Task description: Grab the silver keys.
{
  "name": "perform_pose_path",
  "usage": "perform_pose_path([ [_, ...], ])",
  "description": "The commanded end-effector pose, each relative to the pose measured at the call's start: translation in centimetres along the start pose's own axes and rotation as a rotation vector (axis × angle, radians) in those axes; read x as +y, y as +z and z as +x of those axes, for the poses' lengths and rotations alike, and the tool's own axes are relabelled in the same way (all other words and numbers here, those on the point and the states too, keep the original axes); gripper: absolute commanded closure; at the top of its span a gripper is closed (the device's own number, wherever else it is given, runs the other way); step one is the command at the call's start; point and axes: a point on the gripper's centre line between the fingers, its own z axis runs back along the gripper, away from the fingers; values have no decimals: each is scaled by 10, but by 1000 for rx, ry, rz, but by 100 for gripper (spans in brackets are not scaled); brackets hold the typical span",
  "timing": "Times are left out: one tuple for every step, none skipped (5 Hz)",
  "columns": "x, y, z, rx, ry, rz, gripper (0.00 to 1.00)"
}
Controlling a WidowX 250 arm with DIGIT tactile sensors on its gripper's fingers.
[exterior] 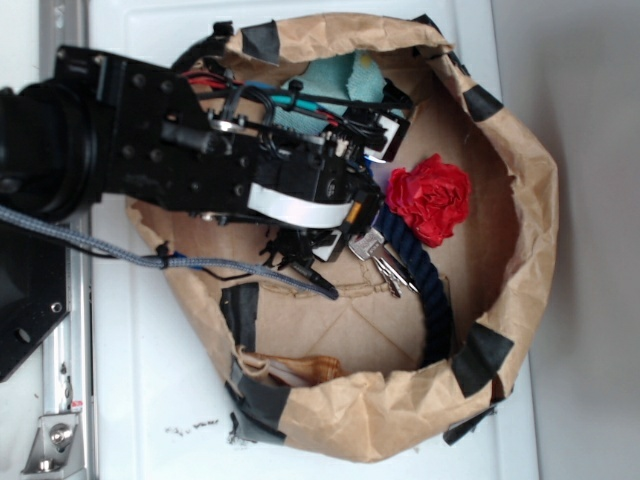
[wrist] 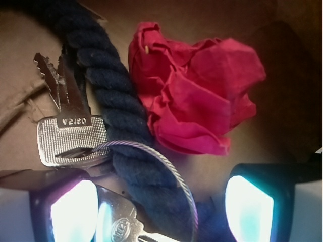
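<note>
approach step judged in hand: black claw (wrist: pixel 161 201) held wide over the shiny silver metal keys (wrist: pixel 70 136), lying against the thick dark-blue rope (wrist: pixel 118 111) in the brown paper bag (exterior: pixel 520 200); leftward centring, then closing, judged needed.

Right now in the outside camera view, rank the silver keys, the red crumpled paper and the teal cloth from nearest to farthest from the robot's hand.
1. The silver keys: right at the hand, beside the dark-blue rope.
2. The red crumpled paper: just across the rope, toward the bag's right side.
3. The teal cloth: farthest, at the top of the paper bag, partly behind the arm.
</note>
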Motion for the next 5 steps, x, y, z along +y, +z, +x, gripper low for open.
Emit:
perform_pose_path([
  [-14, -10, -17, 47, 3, -37, 100],
  [-15, -11, -18, 45, -4, -31, 100],
  [-15, -10, -18, 36, -7, -28, 100],
  [-15, -11, -19, 35, -7, -31, 100],
  [-15, -11, -19, 36, -5, -31, 100],
])
